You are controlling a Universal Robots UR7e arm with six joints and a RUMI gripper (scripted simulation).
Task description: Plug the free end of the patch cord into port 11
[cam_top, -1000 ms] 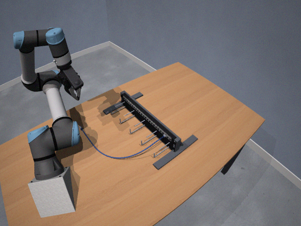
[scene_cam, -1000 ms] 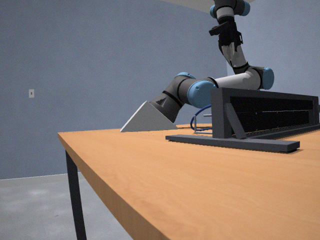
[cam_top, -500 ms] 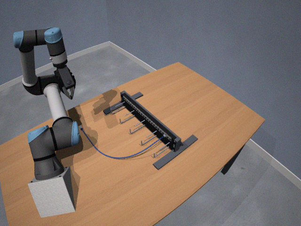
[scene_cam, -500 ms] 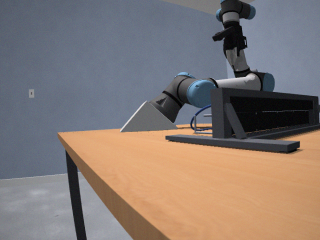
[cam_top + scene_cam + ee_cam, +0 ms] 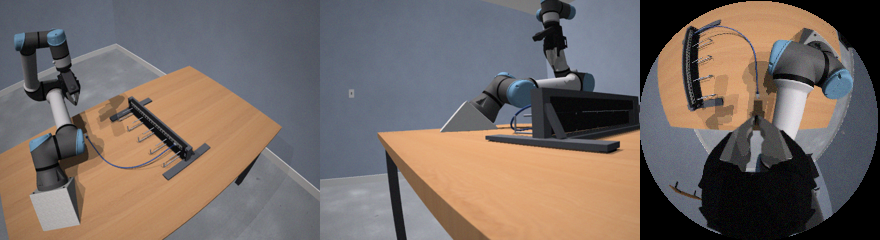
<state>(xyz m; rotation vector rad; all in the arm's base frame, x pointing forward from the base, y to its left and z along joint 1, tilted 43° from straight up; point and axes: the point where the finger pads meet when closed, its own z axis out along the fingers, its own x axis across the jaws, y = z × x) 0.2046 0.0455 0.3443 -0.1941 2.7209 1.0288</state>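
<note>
The black rack (image 5: 160, 129) stands across the middle of the table, with its row of ports facing my arm; it also shows in the wrist view (image 5: 692, 67). A blue patch cord (image 5: 129, 165) runs from a port near the rack's right end in a curve over the table. Its free plug (image 5: 86, 136) lies on the table beside my arm's lower joint, and it shows in the wrist view (image 5: 756, 93). My gripper (image 5: 75, 102) hangs high above the table's left edge, well above the plug, shut and empty. In the wrist view the gripper (image 5: 756, 119) has its fingertips together.
Several metal cable hooks (image 5: 144, 135) stick out from the rack's front toward my arm. The rack's flat feet (image 5: 186, 161) reach out at both ends. My arm's base block (image 5: 55, 206) stands at the table's near left.
</note>
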